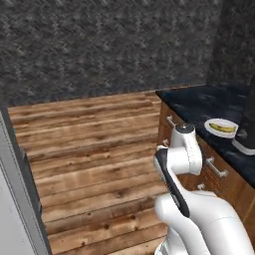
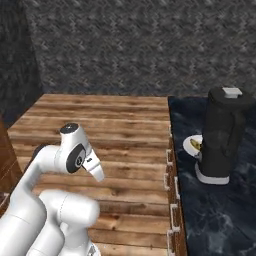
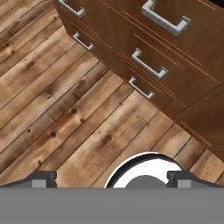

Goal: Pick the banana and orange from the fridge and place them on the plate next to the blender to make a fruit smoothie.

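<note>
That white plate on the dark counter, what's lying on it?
A banana lies on the plate. From the other side, the black blender covers most of the plate, but the left base view shows no orange there.

Even, soft rendered light, faint shadows, slightly coarse, blurry textures.

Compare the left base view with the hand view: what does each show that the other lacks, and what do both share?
Left base view only: the banana lying on the plate on the dark counter, and the blender at the right edge. Hand view only: the open gripper, nothing between its fingertips. Both share: the wooden floor and the brown drawers with metal handles.
</note>
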Available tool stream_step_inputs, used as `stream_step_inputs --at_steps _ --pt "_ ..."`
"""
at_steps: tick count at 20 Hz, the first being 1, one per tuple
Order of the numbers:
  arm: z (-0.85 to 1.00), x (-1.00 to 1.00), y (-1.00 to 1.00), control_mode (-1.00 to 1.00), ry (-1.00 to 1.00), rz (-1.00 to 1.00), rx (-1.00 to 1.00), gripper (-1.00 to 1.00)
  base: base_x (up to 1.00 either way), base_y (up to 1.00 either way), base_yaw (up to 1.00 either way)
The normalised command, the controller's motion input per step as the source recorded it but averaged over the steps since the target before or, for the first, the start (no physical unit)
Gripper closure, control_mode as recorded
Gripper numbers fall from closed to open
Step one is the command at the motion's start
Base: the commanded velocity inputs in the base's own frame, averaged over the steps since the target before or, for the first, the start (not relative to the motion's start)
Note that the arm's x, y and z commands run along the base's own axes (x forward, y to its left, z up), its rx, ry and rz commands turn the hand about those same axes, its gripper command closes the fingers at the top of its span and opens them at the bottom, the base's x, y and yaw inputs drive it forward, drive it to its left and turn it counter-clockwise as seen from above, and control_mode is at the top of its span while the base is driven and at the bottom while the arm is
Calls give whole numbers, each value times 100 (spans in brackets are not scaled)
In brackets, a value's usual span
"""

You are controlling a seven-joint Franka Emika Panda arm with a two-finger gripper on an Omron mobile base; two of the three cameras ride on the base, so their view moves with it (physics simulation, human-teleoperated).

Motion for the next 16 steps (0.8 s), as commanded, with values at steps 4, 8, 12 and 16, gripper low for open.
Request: stream_step_inputs --at_steps 4,8,12,16 --pt "0 0 0 100 0 0 0 -100 -51 -26 62" --pt "0 0 0 100 0 0 0 -100 -37 -24 66" --pt "0 0 0 100 0 0 0 -100 -52 -30 66" --pt "0 0 0 100 0 0 0 -100 -76 -55 64"
